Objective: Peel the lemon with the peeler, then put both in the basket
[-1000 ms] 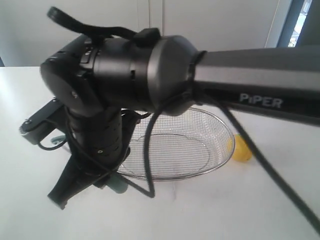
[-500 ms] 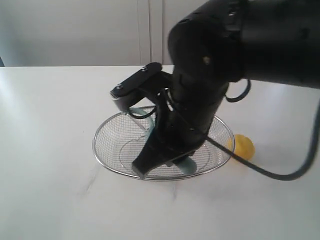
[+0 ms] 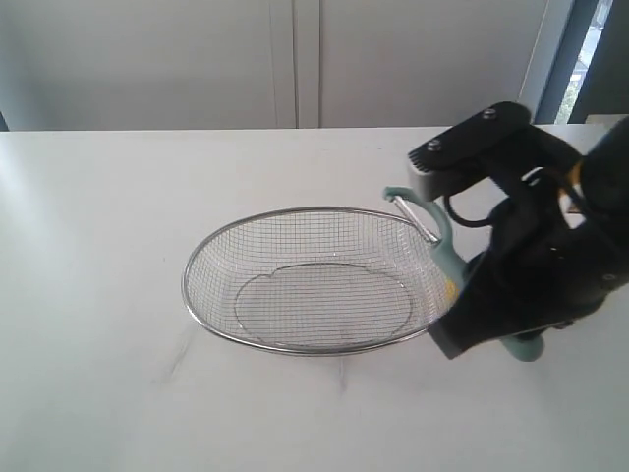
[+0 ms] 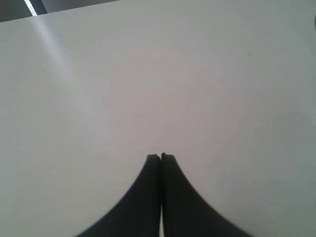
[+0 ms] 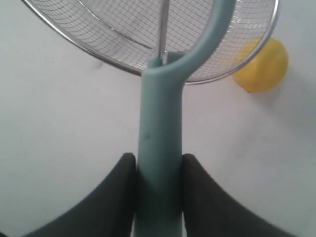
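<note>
While the lemon (image 5: 264,66) is unpeeled, the right claw (image 5: 158,163) clamps the peeler (image 5: 160,123) by its handle, blade leading, probably to reach the fruit lying ahead and off to one side, just beside the basket (image 5: 113,24). The left claw (image 4: 161,157) is closed and empty. Half a second earlier the right arm hung over the basket's middle; it now stands at its edge.

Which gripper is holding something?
The right gripper: its fingers clamp the peeler handle. The left gripper is shut on nothing.
</note>
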`<state>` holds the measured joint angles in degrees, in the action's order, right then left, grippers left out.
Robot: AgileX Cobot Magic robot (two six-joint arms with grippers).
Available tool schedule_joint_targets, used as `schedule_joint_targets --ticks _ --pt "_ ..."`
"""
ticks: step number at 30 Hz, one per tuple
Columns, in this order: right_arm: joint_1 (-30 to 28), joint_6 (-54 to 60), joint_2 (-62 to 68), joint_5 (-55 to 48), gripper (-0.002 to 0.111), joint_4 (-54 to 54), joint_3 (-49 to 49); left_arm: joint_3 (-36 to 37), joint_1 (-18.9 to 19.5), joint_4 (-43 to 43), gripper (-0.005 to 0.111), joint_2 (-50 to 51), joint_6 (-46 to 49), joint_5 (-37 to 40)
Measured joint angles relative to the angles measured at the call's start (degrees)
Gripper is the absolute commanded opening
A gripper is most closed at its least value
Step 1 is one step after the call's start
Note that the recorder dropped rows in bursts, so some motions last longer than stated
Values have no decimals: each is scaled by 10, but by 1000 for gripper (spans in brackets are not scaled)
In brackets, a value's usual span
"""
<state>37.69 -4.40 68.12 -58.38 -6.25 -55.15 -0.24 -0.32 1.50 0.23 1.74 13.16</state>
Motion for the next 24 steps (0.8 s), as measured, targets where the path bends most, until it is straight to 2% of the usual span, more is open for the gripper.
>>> schedule_joint_targets --ticks 9,16,24 --pt "-33 -52 -137 -24 0 -30 63 0 0 0 0 0 0 0" --pt "-34 -124 -226 -63 0 -91 88 0 0 0 0 0 0 0" --pt "-34 -135 -277 -77 0 -97 103 0 0 0 0 0 0 0"
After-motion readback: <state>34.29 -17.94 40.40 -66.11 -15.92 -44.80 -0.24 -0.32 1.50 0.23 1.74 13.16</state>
